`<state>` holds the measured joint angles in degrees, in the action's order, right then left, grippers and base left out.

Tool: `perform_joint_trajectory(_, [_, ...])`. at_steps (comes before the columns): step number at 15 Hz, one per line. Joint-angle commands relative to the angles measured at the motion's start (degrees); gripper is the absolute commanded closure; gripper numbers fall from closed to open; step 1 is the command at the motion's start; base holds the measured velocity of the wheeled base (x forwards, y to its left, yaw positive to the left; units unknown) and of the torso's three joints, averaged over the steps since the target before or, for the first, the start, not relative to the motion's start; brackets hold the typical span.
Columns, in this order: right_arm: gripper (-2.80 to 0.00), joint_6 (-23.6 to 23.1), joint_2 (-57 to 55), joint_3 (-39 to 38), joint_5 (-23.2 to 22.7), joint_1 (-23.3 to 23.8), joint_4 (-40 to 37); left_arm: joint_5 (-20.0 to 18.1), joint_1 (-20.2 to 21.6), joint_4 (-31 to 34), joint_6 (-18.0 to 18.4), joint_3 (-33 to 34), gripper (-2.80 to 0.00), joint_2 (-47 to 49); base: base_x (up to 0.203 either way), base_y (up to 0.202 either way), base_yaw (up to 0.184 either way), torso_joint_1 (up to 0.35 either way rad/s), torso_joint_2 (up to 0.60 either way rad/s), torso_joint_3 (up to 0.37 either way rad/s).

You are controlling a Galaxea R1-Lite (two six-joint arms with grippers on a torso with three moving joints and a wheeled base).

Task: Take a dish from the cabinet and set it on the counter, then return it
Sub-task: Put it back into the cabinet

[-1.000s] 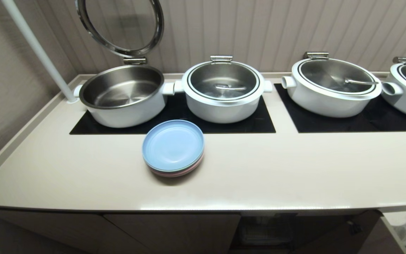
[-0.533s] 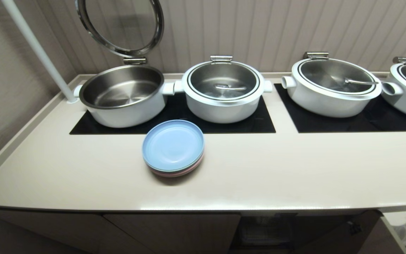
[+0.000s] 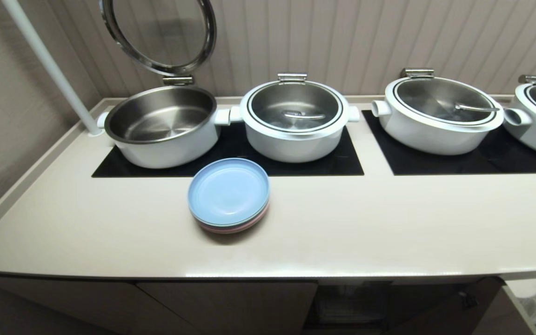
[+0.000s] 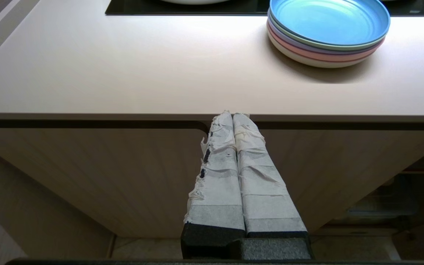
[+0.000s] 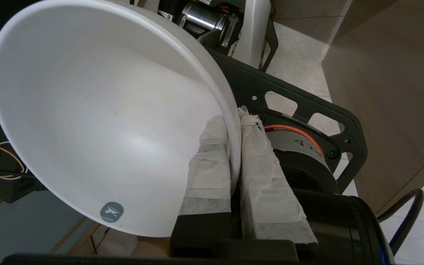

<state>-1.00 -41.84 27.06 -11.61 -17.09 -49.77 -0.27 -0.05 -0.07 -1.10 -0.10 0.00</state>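
The dish (image 5: 98, 121), a plain white bowl, fills the right wrist view, tipped on its side low beside my wheeled base. My right gripper (image 5: 234, 118) is shut on its rim, one taped finger inside the bowl and one outside. The ribbed beige cabinet (image 5: 392, 92) stands close by. The cream counter (image 3: 342, 232) spreads across the head view, with the cabinet (image 3: 226, 302) under it, and neither gripper shows there. My left gripper (image 4: 233, 115) is shut and empty, parked level with the counter (image 4: 123, 73) front edge, facing a cabinet door (image 4: 105, 176).
A stack of flat plates (image 3: 229, 194), blue on top, sits mid-counter. Behind it on black hob panels (image 3: 231, 160) stand an open pot (image 3: 163, 125) with raised lid (image 3: 158, 35) and lidded pots (image 3: 294, 118), (image 3: 438, 114). A white pole (image 3: 49, 67) rises at the back left.
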Motion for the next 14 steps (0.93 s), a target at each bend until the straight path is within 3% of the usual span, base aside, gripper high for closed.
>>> perform_joint_trajectory(1, [0.0,-0.4,-0.3,0.2,0.1,0.4,-0.5,0.0,0.0,0.0,0.0,0.0,0.0,0.0,0.0,0.0,0.0,0.0,0.0,0.0])
perform_joint_trajectory(14, [0.0,-0.8,-0.5,0.4,0.0,0.9,-1.6,0.0,0.0,0.0,0.0,0.0,0.0,0.0,0.0,0.0,0.0,0.0,0.0,0.0])
